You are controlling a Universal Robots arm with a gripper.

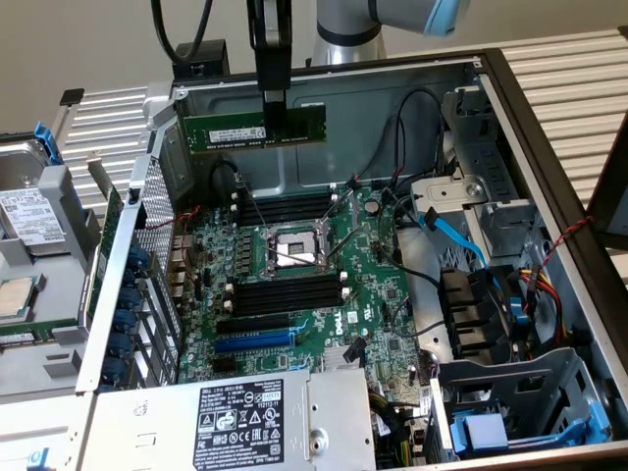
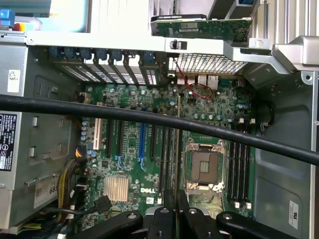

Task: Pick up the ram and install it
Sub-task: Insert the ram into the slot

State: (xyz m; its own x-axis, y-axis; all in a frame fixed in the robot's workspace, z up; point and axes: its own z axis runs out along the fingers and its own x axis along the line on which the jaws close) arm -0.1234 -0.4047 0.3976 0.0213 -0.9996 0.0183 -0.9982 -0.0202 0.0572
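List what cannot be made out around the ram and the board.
- Exterior view: the label print on the ram is too small to read; the gripper covers part of it.
- Wrist view: a black cable crosses the motherboard, hiding a strip of it.
- Exterior view: the arm is cut off by the top edge.

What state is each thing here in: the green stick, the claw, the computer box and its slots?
Ram: held on edge in the air, in no slot.
Gripper: shut on the ram.
Case: open, its side off.
Black slots: empty.
Blue slot: empty.
Processor socket: uncovered, no cooler on it.
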